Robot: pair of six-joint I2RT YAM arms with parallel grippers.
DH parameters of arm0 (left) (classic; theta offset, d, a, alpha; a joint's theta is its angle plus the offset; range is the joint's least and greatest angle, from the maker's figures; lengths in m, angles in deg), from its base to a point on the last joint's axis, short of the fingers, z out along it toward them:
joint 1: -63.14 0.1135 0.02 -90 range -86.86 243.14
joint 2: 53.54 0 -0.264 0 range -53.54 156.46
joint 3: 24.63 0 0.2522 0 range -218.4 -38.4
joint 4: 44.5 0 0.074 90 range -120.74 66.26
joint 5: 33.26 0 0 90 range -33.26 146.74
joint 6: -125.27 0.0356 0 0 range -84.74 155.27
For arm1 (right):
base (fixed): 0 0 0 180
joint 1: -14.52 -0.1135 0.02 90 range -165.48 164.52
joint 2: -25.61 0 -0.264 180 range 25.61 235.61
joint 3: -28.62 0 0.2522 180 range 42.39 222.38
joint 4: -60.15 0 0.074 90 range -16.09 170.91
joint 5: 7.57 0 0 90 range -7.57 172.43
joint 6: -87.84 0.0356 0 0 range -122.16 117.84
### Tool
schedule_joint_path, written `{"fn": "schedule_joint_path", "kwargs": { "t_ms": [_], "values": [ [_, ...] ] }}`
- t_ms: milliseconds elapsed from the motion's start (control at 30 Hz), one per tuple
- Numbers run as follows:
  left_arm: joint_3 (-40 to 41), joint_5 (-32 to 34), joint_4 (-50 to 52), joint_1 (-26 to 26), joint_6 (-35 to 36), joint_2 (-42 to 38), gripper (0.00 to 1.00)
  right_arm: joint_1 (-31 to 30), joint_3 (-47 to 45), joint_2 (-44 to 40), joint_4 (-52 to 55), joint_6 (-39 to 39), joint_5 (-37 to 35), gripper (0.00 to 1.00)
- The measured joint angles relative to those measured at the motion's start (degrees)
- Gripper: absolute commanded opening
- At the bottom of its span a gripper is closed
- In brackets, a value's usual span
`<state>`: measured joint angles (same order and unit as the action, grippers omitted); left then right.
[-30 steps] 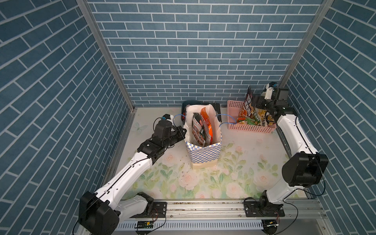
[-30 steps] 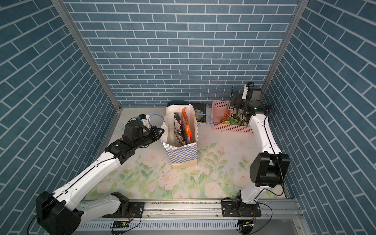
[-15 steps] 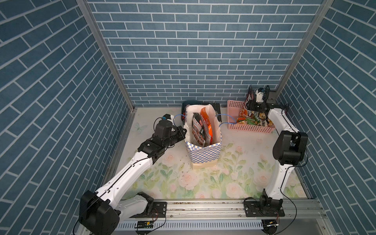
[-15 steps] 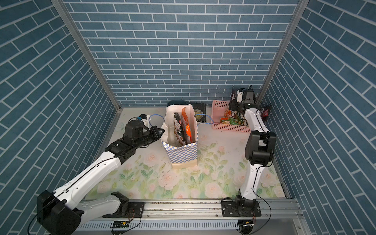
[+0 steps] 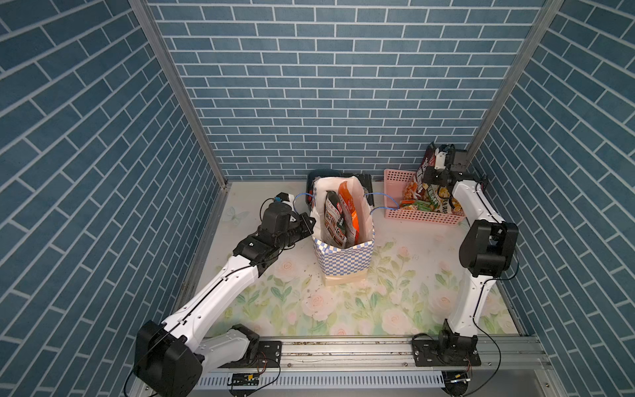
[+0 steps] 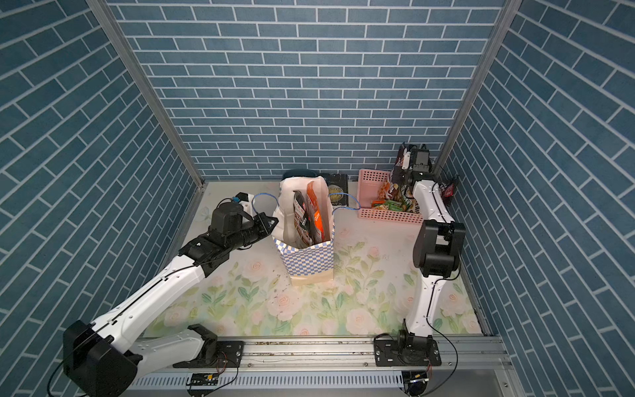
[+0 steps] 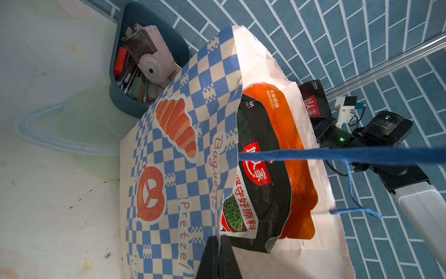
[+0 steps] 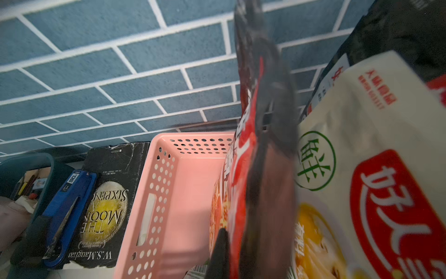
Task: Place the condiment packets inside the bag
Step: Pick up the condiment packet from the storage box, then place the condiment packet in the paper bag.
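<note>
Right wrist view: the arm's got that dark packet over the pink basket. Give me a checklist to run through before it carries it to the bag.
1. Grip: the right gripper is shut on the dark packet: ok.
2. The dark packet is free of the cream-white packet beside it in the pink basket: cannot tell, since its lower end is hidden.
3. The left gripper is pinching the rim of the bag: ok.
4. The bag is upright with its mouth open: ok.
5. There is room beside the black packet and orange packet already inside: cannot tell, though it is likely, as bare white wall shows beside them.
</note>
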<state>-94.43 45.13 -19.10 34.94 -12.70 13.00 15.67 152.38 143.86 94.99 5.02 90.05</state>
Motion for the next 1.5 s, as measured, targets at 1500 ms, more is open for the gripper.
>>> {"fn": "schedule_joint_path", "kwargs": {
  "t_ms": [1500],
  "values": [
    [0.48, 0.09, -0.35, -0.07, 0.02, -1.42, 0.00, -34.82, -7.74, -27.82, -27.23, 13.33, 40.98, 0.00]
  ]
}}
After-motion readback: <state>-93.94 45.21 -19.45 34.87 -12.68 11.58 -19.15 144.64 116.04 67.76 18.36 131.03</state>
